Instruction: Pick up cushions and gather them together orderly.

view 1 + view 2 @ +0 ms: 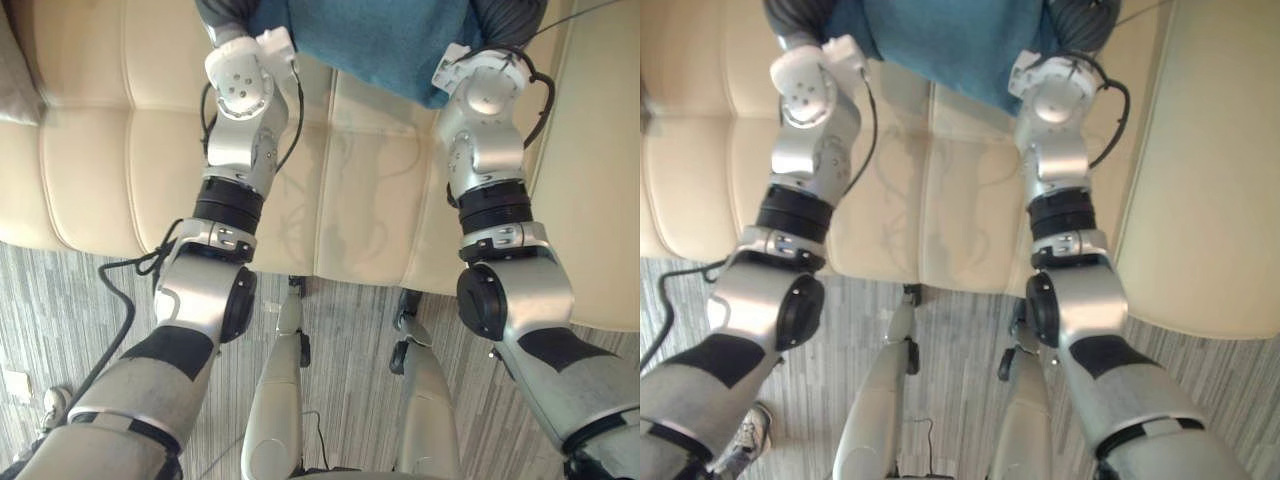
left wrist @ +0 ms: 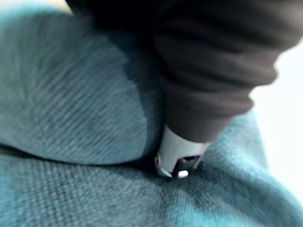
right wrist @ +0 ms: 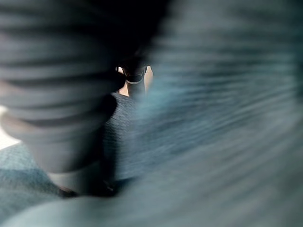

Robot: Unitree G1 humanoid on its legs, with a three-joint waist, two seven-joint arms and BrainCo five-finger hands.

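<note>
Early: left hand [image 2: 179, 153] and right hand [image 1: 512, 16] at teal cushion [image 1: 370, 40], top centre on sofa [image 1: 120, 170], grip can't tell; grey cushion [image 1: 14, 80] upper left not yet gathered.

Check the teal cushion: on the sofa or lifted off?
Cannot tell. The cushion is flanked by the left hand and right hand over the sofa; contact underneath is hidden.

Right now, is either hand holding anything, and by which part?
The teal cushion sits between the left hand and the right hand, one at each side edge. Whether either actually grips it cannot be told.
</note>
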